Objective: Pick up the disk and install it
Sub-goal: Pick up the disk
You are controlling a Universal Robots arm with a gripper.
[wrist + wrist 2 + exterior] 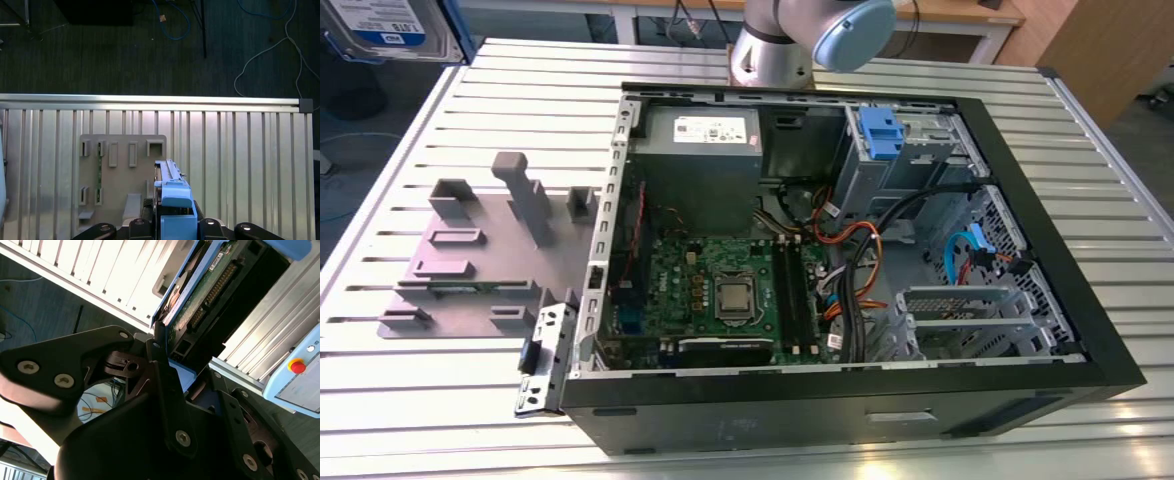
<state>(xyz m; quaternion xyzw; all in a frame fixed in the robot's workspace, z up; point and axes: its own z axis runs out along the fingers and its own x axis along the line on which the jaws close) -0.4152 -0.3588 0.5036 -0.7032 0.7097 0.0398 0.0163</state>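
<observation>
My pincer (175,227) grips the disk (172,192), holding it over the slatted tabletop (240,165) at the grey plate's (120,185) edge.

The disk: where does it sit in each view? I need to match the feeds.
Exterior view: the disk, label showing, at the top of the exterior view's left.
First wrist view: the disk edge-on, blue bracket nearest the camera, over the grey fixture plate.
Second wrist view: the disk, green circuit-board side showing, against the slatted aluminium table.
Shared landmark: that table.
</observation>
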